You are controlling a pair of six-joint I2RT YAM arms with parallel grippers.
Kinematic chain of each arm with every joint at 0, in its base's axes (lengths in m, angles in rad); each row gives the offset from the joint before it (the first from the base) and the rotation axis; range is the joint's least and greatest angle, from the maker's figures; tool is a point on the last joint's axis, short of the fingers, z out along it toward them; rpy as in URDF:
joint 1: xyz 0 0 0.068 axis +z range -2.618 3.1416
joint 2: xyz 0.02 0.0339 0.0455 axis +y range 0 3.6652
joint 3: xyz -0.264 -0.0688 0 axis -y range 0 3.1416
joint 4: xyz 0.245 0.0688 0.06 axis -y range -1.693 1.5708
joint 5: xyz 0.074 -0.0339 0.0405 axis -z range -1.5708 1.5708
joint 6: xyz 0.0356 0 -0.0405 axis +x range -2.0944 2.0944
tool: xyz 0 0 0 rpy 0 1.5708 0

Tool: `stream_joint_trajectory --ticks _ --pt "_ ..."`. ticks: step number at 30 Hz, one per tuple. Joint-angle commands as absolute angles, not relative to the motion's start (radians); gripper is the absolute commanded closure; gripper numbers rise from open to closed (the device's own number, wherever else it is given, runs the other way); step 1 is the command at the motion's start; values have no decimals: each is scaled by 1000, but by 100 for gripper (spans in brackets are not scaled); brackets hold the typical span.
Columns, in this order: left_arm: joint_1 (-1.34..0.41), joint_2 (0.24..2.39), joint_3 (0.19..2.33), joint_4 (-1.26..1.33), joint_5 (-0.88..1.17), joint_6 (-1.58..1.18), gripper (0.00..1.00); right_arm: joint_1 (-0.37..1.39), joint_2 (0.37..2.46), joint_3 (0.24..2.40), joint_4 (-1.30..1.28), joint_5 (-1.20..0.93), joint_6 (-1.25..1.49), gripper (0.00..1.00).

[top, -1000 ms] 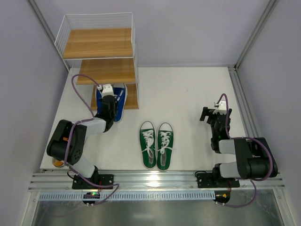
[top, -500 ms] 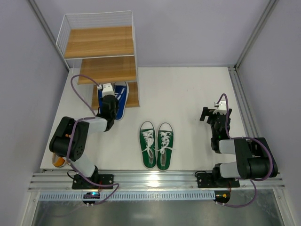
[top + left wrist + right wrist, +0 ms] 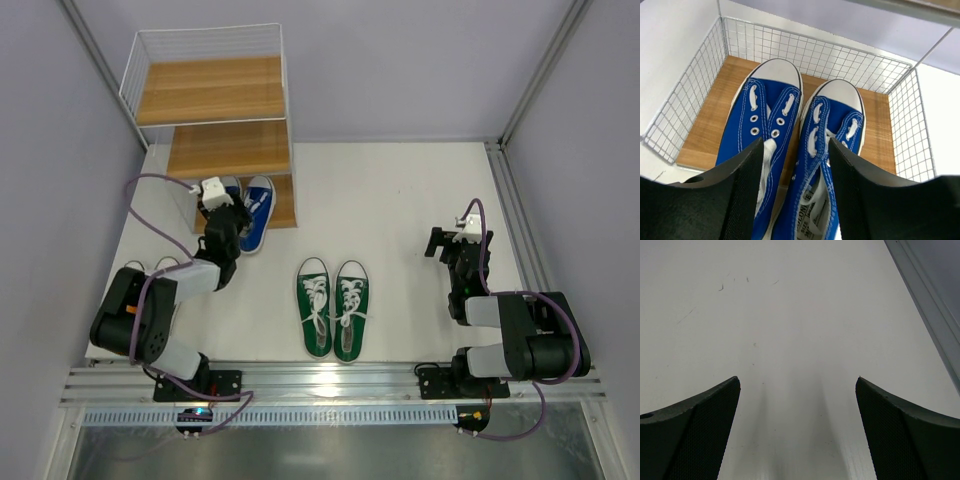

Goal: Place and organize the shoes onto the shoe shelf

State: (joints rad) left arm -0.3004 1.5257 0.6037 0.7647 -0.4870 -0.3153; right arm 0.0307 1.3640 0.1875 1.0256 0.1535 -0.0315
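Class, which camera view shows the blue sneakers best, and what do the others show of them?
Left wrist: the blue sneakers fill the frame, side by side on the shoe shelf, laces clear. Top external shows them small, partly behind the left arm. Right wrist shows only table.

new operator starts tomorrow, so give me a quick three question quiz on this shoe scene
1. Which tier of the shoe shelf holds the blue pair? A top, B middle, C bottom.
2. True or false: the green pair lies on the table, off the shelf.
3. Fill in: the left gripper hangs over the blue pair with its jaws ____.
Key: 1 C; 2 true; 3 open.
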Motion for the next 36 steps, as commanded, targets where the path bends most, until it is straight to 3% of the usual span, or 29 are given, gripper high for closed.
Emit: stream_joint_trajectory --ticks 1,7,13,25,29,36 --pt "-322 1431 572 783 -512 -334 46 28 1365 206 1112 147 -29 3" --pt "-367 1304 572 499 -571 -356 46 28 1365 207 1114 147 -29 3" --pt "-368 1377 695 212 -552 -382 48 28 1365 207 1111 147 -29 3" --pt "-347 1535 865 86 -548 -367 50 28 1365 207 1112 147 -31 3" --pt "-334 1555 902 9 -557 -387 55 28 1365 206 1112 146 -29 3" --pt "-336 1459 792 92 -577 -402 54 28 1365 207 1112 147 -29 3"
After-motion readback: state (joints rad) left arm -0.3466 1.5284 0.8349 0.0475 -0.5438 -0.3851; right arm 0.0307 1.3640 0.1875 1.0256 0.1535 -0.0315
